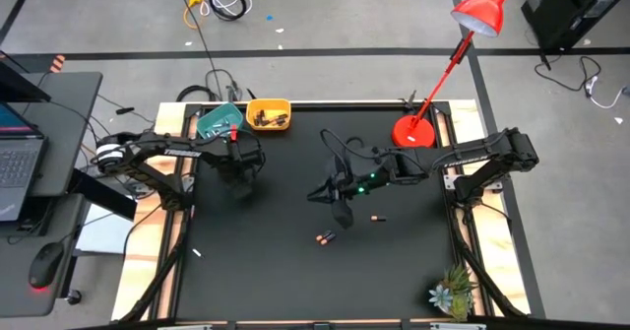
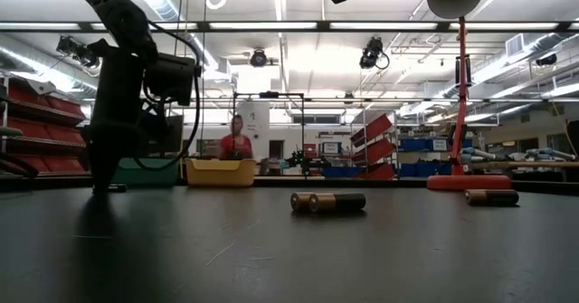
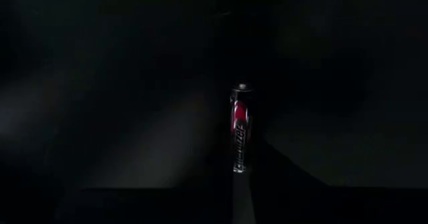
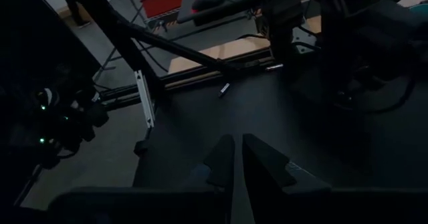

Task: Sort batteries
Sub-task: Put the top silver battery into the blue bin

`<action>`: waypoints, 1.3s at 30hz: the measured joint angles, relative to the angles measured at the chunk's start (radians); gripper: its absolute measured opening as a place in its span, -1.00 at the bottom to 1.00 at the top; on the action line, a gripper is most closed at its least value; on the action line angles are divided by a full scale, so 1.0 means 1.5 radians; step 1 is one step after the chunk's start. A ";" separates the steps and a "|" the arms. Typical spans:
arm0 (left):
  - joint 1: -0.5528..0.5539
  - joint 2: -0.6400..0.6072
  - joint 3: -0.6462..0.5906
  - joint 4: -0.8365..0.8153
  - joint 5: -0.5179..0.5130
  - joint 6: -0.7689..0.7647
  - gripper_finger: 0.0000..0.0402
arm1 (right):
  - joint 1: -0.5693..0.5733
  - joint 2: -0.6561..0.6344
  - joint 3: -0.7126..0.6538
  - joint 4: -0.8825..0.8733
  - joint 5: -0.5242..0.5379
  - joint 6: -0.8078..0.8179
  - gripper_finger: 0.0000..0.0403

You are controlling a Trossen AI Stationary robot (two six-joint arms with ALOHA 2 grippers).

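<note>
While L end effector sits clamped on a red-labelled battery at tabletop far-left, its long axis in line w/ the fingers, teal bowl lies just beyond; R end effector closed, empty, mid-tabletop.

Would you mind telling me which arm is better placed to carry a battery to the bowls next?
The left: its hand is shut on a battery, close to the bowls.

Left gripper fingers closed at table, right gripper closed, hovering
</note>
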State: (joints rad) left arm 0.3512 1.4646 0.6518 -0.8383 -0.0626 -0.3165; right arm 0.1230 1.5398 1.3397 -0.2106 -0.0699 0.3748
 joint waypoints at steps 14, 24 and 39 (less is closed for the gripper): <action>0.009 -0.051 0.054 0.054 -0.033 -0.049 -0.97 | 0.002 0.000 0.000 0.001 0.007 0.000 -0.79; 0.086 -0.126 0.051 0.062 -0.027 -0.090 -0.99 | 0.018 0.000 0.000 0.003 0.011 0.000 -0.79; 0.026 -0.118 0.082 0.218 -0.026 0.007 -0.20 | -0.011 -0.003 0.000 -0.002 0.019 0.000 -0.79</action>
State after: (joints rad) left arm 0.3896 1.2869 0.7746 -0.5116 -0.1011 -0.3053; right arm 0.1059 1.5349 1.3399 -0.2131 -0.0417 0.3743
